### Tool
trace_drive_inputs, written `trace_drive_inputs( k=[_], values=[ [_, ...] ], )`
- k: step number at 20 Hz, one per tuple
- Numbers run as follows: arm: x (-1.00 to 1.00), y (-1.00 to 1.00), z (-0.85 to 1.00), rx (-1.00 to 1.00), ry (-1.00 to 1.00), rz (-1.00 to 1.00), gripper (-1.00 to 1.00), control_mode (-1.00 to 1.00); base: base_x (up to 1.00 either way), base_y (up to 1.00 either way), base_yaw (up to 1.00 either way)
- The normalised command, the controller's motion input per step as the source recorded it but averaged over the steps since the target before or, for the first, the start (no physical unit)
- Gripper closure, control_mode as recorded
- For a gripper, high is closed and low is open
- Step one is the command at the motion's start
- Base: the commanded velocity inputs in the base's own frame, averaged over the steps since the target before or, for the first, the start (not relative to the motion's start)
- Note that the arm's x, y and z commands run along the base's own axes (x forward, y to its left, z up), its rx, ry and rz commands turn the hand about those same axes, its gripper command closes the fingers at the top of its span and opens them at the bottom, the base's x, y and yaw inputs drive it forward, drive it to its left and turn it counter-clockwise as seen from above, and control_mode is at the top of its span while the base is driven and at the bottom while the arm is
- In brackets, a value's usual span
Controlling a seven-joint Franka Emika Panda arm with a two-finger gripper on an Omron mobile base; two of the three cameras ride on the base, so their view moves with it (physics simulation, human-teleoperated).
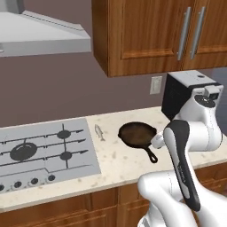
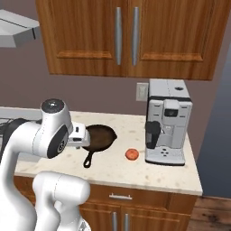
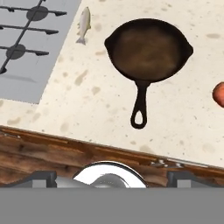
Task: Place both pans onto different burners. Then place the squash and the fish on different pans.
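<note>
We see one pan, the rusty brown-black skillet [image 3: 148,49], lying on the speckled beige counter [image 3: 87,100] just right of the cooktop [image 1: 26,133]. It holds nothing, and its short looped handle [image 3: 139,107] points toward the near edge of the counter. None of the burners [image 1: 23,150] carries a pan; the largest sits toward the left of the cooktop, with smaller ones [image 1: 65,155] to its right.

The fish [image 1: 99,132] lies on the counter between the cooktop's right edge and the skillet, close to both but touching neither. The squash [image 2: 131,154] rests on the counter to the right of the skillet, just left of the coffee machine [image 2: 167,122]; the hand view cuts it off at the right edge, so there we make out only an orange-red sliver.

The gripper [image 3: 112,177] hangs above the near counter edge, in line with the skillet's handle and clear of it. Its two dark fingertips [image 3: 41,177] stand far apart at the bottom of the hand view, released and grasping nothing. In both base views the hand is in sight, and in the left base view it covers the skillet's right rim. The cooktop's left part runs out of the left base view.
</note>
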Motion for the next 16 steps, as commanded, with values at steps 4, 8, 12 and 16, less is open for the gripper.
trace_drive_inputs(
  k=[4, 8, 12, 16],
  values=[
    [0.00, 0.00, 0.00, 0.00, 0.00, 0.00, -1.00, 1.00, 0.17, 0.00, -0.15],
    [0.09, 0.00, -0.11, 0.00, 0.00, -0.09, -1.00, -1.00, 0.03, 0.00, -0.03],
    [0.33, 0.02, -0.09, 0.00, 0.00, -0.06, -1.00, -1.00, 0.00, 0.00, 0.00],
    [0.37, 0.00, -0.17, 0.00, 0.00, -0.04, -1.00, -1.00, 0.00, 0.00, 0.00]
  ],
)
